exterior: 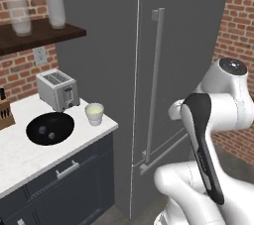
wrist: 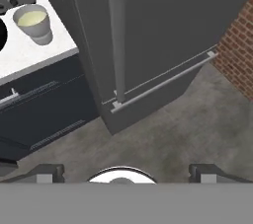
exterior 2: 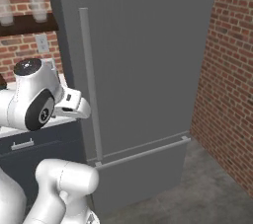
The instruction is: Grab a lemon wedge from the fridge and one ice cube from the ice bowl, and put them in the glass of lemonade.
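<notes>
**Fridge closed, pincer open before it**

Fridge (exterior: 188, 45): one tall dark-grey cabinet standing at the end of the white tabletop (exterior: 20, 154), its door shut. One long vertical grey bar handle (exterior: 155, 80) runs down the door; one horizontal bar (exterior 2: 143, 151) crosses the lower section. The shut door conceals the interior, so a lemon wedge cannot be made out anywhere.

Pincer (wrist: 126, 171): seen in the hand view as two dark finger tips standing far apart at the bottom edge, jaws open and holding nothing. It faces the lower fridge front and the grey floor (wrist: 163, 139).

Glass of lemonade (exterior: 94, 113): one short off-white cup with pale yellow liquid, upright near the tabletop's front corner, close to the fridge side. Ice bowl (exterior: 50, 128): one wide, shallow black bowl, just left of the cup; two small pale lumps show inside, too small to identify. In the hand view the bowl is cut off at the left edge.

One silver toaster (exterior: 58, 89) stands behind the bowl, two slots on top. One wooden block (exterior: 5, 112) is cut off at the left edge of the left base view. Two tall clear glasses (exterior: 55, 6) rest on a dark wall shelf (exterior: 44, 33). One wall outlet (exterior: 39, 55) sits below it on the brick wall (exterior: 238, 16). Dark-blue drawer cabinet (exterior: 64, 184) lies under the tabletop, with one drawer handle clearly visible.
</notes>
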Motion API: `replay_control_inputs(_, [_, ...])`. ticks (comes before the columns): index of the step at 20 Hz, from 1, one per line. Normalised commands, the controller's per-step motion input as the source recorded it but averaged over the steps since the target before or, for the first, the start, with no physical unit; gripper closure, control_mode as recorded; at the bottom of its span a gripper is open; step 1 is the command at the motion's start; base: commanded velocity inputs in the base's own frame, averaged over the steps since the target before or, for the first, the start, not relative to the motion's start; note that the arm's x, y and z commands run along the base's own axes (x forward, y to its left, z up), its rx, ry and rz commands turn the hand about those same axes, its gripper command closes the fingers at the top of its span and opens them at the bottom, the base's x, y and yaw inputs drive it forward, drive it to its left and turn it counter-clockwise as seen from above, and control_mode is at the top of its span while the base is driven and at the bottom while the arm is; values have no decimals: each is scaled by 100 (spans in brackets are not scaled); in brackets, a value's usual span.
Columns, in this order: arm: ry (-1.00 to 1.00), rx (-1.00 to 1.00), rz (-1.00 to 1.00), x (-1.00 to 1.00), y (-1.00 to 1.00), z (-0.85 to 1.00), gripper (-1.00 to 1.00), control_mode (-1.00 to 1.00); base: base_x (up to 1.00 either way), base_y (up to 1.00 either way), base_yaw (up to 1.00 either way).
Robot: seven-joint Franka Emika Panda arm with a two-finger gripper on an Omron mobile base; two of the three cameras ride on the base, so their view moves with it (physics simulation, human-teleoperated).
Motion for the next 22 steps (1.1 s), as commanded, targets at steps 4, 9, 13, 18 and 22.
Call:
replay_control_inputs(4, [-28, -13, 7, 1, 2, 59, -100, -100, 0, 0, 0])
replay_control_inputs(9, [-8, -9, 10, 48, 5, 29, -100, -100, 0, 0, 0])
replay_control_inputs(13, [0, 1, 9, 77, -44, 4, -100, -100, 0, 0, 0])
replay_control_inputs(18, [-2, 5, 13, 38, -42, 1, -100, -100, 0, 0, 0])
replay_control_inputs(22, [-8, 9, 12, 8, -11, 9, -100, -100, 0, 0, 0])
